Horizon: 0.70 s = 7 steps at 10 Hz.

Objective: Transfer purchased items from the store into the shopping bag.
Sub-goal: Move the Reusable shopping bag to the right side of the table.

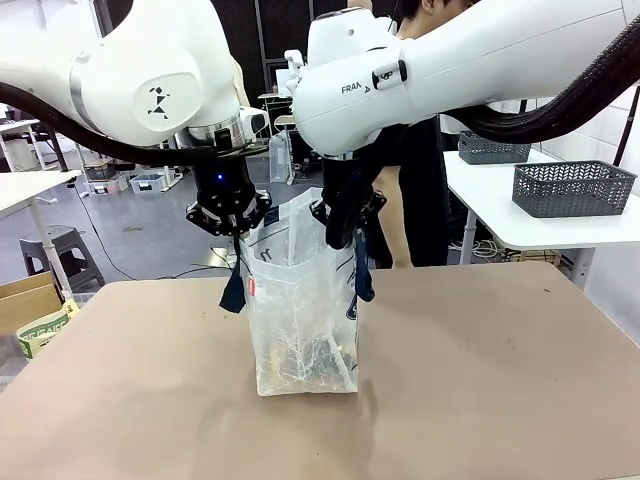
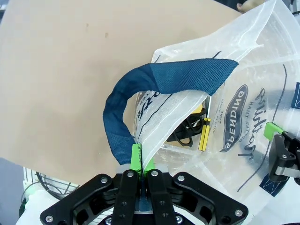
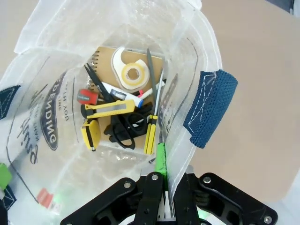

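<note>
Two grippers held the shopping bag (image 1: 300,300) upright on the brown table (image 1: 500,380), one at each side of its mouth. At the bag's left rim the left gripper (image 2: 140,165) had its green pads pinched shut on the plastic just beside a navy handle (image 2: 154,82), which arched loose over the bag's edge. At the bag's right rim the right gripper (image 3: 161,161) was likewise clamped on the thin wall. Down inside the bag lay a tape roll (image 3: 131,71), a spiral notebook (image 3: 104,57), black scissors (image 3: 123,131) and a yellow-handled screwdriver (image 3: 150,131). Behind the bag stood a person (image 1: 420,190) in dark clothes.
</note>
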Each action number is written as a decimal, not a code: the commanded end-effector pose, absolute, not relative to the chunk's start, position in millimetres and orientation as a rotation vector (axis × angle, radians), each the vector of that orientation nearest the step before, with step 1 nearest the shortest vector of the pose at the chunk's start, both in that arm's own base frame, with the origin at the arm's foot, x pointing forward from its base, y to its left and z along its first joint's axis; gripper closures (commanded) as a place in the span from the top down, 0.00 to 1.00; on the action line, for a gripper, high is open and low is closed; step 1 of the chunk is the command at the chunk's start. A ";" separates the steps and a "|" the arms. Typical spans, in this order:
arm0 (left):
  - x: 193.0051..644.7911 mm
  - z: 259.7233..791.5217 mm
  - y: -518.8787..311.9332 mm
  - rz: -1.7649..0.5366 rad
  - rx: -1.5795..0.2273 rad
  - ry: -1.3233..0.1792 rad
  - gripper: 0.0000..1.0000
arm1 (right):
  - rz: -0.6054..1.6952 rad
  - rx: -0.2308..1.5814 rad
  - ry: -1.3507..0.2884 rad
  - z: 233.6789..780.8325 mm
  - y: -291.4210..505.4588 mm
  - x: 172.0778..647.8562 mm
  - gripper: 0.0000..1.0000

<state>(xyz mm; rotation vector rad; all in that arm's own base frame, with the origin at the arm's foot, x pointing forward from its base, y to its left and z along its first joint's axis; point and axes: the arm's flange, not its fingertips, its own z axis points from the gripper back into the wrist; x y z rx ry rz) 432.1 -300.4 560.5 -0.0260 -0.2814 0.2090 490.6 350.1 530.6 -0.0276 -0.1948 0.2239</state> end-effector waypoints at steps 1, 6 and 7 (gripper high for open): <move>432.7 564.5 -299.1 0.212 -0.030 -0.288 0.00 | 0.244 -0.024 -0.195 529.5 344.8 487.2 0.00; 427.7 544.9 -332.4 0.226 -0.107 -0.251 0.00 | 0.149 -0.007 -0.252 521.4 369.6 494.1 0.00; 427.8 542.5 -333.9 0.212 -0.129 -0.231 0.00 | 0.120 -0.008 -0.265 521.0 370.6 494.1 0.00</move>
